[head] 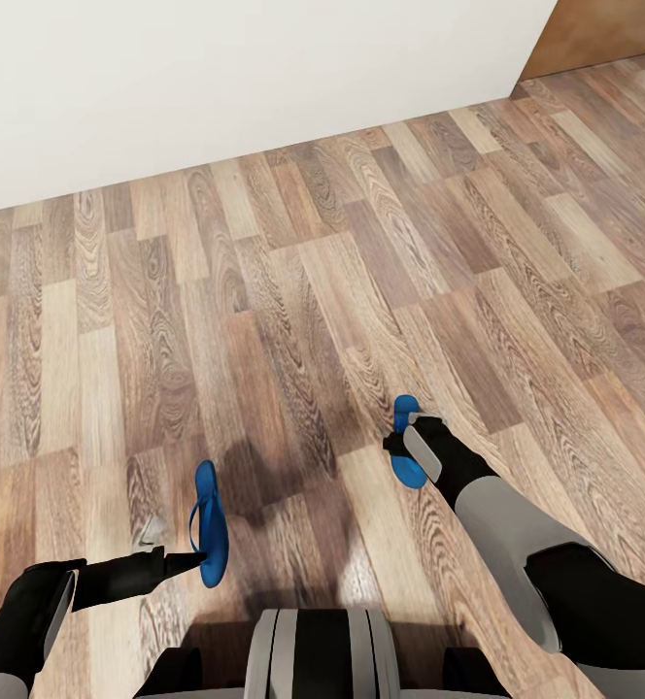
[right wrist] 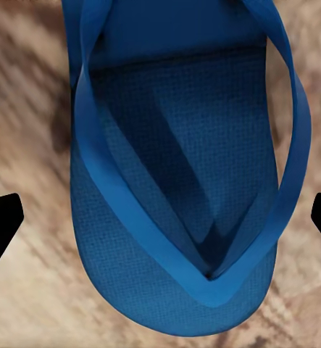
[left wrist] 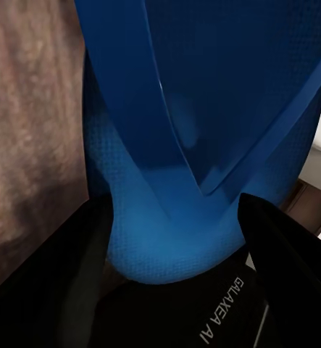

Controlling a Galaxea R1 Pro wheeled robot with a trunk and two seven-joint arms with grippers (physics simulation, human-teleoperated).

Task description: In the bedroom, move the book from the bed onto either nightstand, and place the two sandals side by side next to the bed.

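White "GALAXEA AI" lettering marks the left gripper [left wrist: 203, 290], clamped on a bright-blue sandal [left wrist: 203, 109]; the right gripper's [right wrist: 160, 217] fingers stand apart around the second sandal [right wrist: 182, 181].

Two bright-blue sandals [head: 210, 524] [head: 406, 456]; streaky brown wood-plank floor [head: 293, 291].

floor [head: 293, 291]: matt wood planks | sandals [head: 209, 524]: blue, fine-textured foam, smooth straps | wall [head: 216, 78]: plain matt white
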